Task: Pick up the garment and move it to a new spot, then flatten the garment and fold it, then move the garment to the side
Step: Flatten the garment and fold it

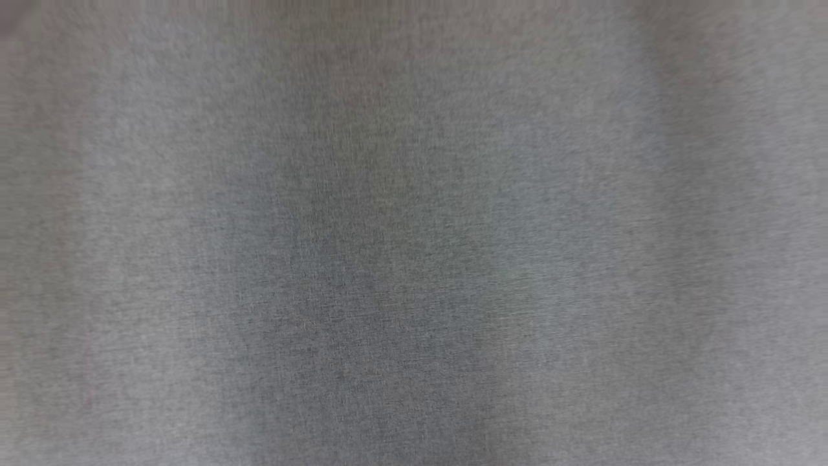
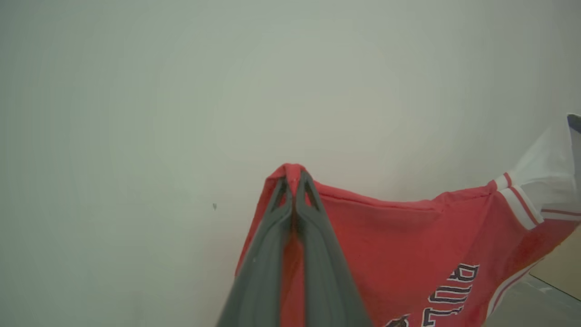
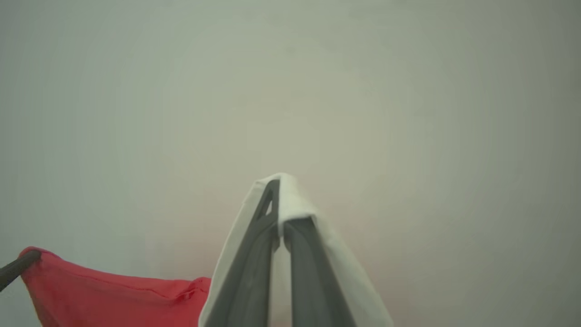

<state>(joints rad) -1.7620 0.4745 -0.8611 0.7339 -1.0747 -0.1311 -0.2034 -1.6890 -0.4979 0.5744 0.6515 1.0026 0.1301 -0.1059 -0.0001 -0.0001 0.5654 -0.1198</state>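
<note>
The left pincer (image 2: 295,180) is pinched tight on a red edge of the garment (image 2: 408,245), a red shirt with white striped trim and dark-outlined lettering (image 2: 449,290). The right pincer (image 3: 279,195) is clamped just as tight on a white part of the same garment. The cloth hangs stretched between the two, up in the air before a plain pale background (image 2: 136,113). The head view is a gray blur.

Left end effector (image 2: 294,181), right end effector (image 3: 280,200): both pinched tight.
</note>
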